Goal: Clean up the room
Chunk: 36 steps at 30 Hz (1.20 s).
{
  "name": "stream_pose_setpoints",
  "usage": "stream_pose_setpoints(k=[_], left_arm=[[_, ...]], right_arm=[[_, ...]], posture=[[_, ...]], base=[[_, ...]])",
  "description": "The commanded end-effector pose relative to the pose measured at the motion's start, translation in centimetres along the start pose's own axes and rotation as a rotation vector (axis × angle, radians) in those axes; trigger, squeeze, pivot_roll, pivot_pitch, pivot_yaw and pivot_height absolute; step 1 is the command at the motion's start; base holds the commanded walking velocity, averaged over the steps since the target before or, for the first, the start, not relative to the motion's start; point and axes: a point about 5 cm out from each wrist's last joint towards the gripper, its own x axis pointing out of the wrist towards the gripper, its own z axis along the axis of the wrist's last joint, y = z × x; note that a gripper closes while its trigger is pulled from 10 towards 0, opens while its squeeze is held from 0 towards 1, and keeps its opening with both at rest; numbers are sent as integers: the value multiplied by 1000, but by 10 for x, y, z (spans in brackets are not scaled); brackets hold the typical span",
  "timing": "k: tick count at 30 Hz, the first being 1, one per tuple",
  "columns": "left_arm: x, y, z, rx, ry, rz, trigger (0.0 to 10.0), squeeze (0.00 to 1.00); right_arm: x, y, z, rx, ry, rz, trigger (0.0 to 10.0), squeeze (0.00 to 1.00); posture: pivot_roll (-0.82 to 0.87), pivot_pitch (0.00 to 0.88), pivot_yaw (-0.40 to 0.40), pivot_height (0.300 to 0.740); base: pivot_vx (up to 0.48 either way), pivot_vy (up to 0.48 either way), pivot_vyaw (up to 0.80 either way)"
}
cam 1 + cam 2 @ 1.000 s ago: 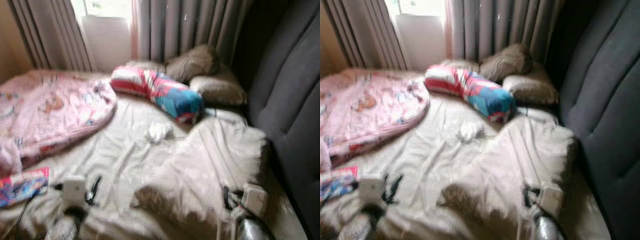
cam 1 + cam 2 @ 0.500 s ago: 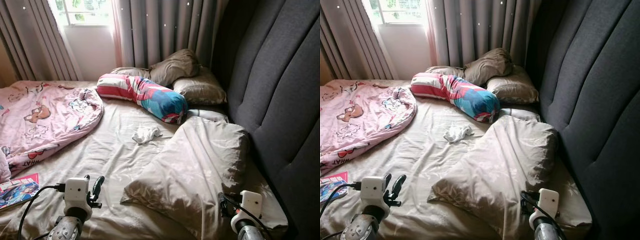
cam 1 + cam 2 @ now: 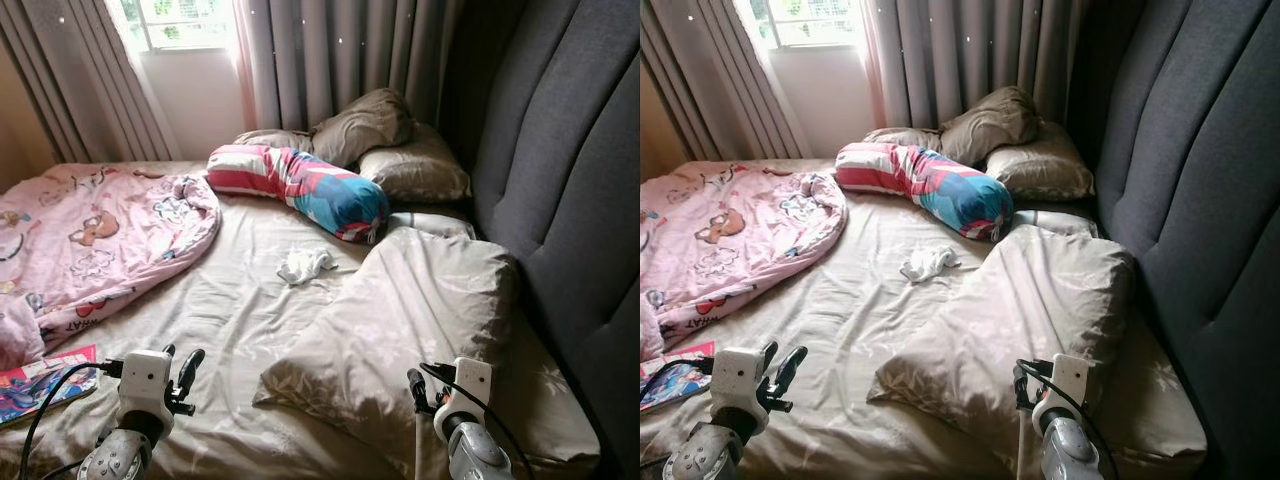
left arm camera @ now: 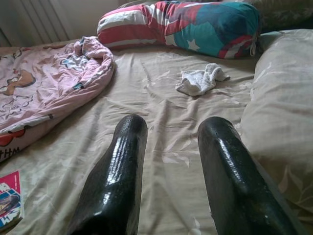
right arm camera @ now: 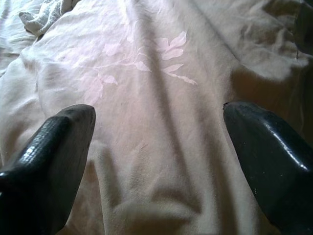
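Note:
A crumpled white cloth (image 3: 305,264) lies mid-bed on the beige sheet (image 3: 230,310), also in the left wrist view (image 4: 200,81). A large beige pillow (image 3: 420,320) lies askew against the headboard. My left gripper (image 4: 173,127) hovers open over the sheet near the bed's front edge (image 3: 182,368), well short of the cloth, nothing between its fingers. My right gripper (image 5: 159,115) stands open just above the pillow's near corner (image 3: 415,385), its fingers wide apart.
A striped red-and-blue bolster (image 3: 300,185) and two brown pillows (image 3: 415,170) lie at the head of the bed. A pink blanket (image 3: 90,240) covers the left side, with a colourful book (image 3: 40,378) by its front edge. A dark padded headboard (image 3: 570,200) runs along the right; curtains (image 3: 340,50) hang behind.
The camera has steadied from a blur and swung slightly. My right gripper has edged inward over the pillow's near corner. The left gripper has hardly moved.

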Motion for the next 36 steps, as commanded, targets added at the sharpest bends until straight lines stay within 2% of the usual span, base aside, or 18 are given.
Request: stream_pose_setpoints(k=[1, 23, 24, 27, 36], left_arm=[[-1, 1, 1, 15, 11, -12, 10000, 0], [-1, 1, 3, 16, 12, -18, 10000, 0], [-2, -2, 9, 40, 12, -52, 10000, 0], [-1, -4, 11, 49, 11, -65, 10000, 0], [3, -7, 10, 38, 3, -59, 10000, 0]], right_arm=[[1, 2, -1, 2, 11, 2, 10000, 0], [1, 2, 0, 1, 24, -5, 10000, 0], [3, 1, 12, 46, -82, -68, 10000, 0], [2, 0, 18, 62, -136, -94, 10000, 0], [-1, -1, 11, 34, -128, -92, 10000, 0]], posture=[[96, 0, 53, 631], [98, 0, 60, 631], [101, 79, 101, 631], [101, 79, 101, 631], [91, 64, 88, 631]], base=[[0, 0, 0], [0, 0, 0], [0, 0, 0], [0, 0, 0], [0, 0, 0]])
